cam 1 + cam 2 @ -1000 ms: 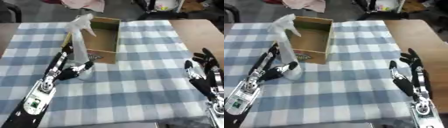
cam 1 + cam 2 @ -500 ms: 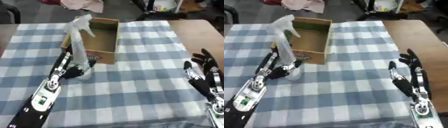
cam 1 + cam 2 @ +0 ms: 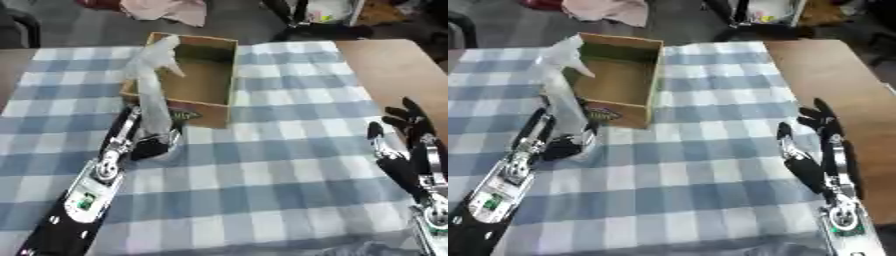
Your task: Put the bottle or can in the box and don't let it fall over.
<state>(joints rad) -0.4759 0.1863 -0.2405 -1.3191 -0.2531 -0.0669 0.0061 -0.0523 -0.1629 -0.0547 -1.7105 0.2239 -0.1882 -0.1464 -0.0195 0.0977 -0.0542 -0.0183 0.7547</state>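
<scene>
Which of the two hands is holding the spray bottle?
The left hand: its fingers curl round the base of the spray bottle. The right hand rests open, holding nothing.

Robot test room or lab, wooden table (image 3: 394, 65) under checked cloth (image 3: 289, 165), clutter on grey floor beyond

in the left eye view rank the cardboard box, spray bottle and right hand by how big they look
1. cardboard box, largest.
2. spray bottle, tall and narrow, held by the left hand.
3. right hand, open at the lower right; it is nearer the camera, so 2 and 3 are unsure.
</scene>
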